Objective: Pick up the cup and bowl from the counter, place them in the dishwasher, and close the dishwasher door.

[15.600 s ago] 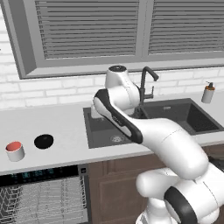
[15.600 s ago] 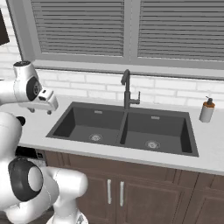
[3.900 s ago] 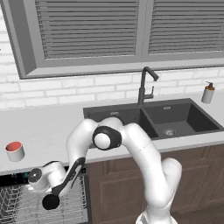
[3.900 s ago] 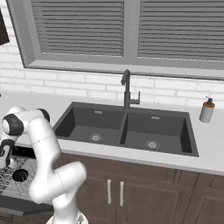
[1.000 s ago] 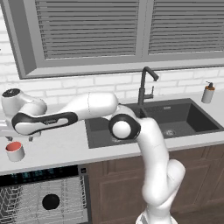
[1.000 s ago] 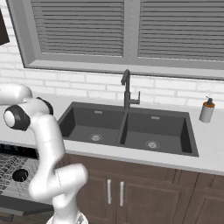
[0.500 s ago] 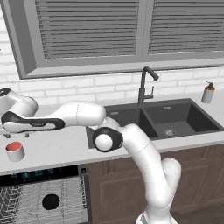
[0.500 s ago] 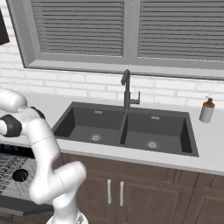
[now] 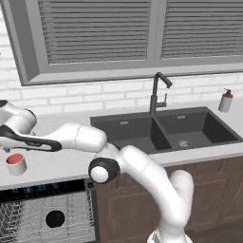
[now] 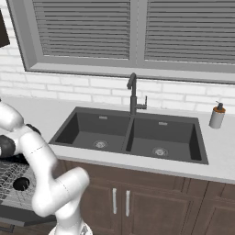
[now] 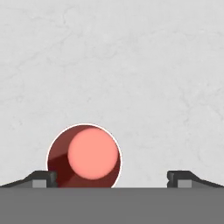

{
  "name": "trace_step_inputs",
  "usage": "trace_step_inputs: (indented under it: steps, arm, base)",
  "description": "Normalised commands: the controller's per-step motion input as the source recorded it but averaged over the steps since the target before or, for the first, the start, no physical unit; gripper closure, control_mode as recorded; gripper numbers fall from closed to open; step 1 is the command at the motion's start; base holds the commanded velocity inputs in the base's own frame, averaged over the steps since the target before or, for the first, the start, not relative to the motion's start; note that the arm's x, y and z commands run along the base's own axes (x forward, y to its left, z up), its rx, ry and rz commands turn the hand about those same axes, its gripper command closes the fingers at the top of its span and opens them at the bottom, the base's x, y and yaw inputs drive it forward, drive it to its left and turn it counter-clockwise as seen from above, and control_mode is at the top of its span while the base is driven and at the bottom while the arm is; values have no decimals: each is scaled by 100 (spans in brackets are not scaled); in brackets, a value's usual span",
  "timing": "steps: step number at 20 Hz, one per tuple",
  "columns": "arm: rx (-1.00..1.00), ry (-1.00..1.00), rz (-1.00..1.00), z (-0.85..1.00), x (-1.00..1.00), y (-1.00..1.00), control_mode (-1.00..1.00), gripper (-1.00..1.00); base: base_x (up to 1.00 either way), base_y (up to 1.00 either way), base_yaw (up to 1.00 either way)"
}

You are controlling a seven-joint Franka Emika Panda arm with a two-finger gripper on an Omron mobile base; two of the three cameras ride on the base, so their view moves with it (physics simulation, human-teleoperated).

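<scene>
Two fingertips (image 11: 43,178) of the gripper (image 11: 112,179) stand wide apart, gripping nothing. The cup (image 11: 84,155) sits lower left of the hand view, beside the left tip.

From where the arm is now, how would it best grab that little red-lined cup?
From straight above, closing across the rim. The cup stands upright on the counter, mouth up, round, with nothing beside it. The gripper hangs over it with jaws open wider than the cup, but the cup sits near one fingertip, so centring first seems wise.

No legible text or labels anywhere.
</scene>
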Motion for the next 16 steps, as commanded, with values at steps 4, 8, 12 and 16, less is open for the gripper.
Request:
trace_step_inputs:
  steps: [4,8,12,16]
  arm:
    - [0,1,1,-22,0,6,-100,-100]
    - [0,0,0,-31,5,-6,-100,-100]
    - [0,0,0,-23,-38,-13,-100,-100]
    - [0,0,0,-14,-41,-1,-100,-100]
  base:
    - [0,0,0]
    - [0,0,0]
    - [0,0,0]
    - [0,0,0]
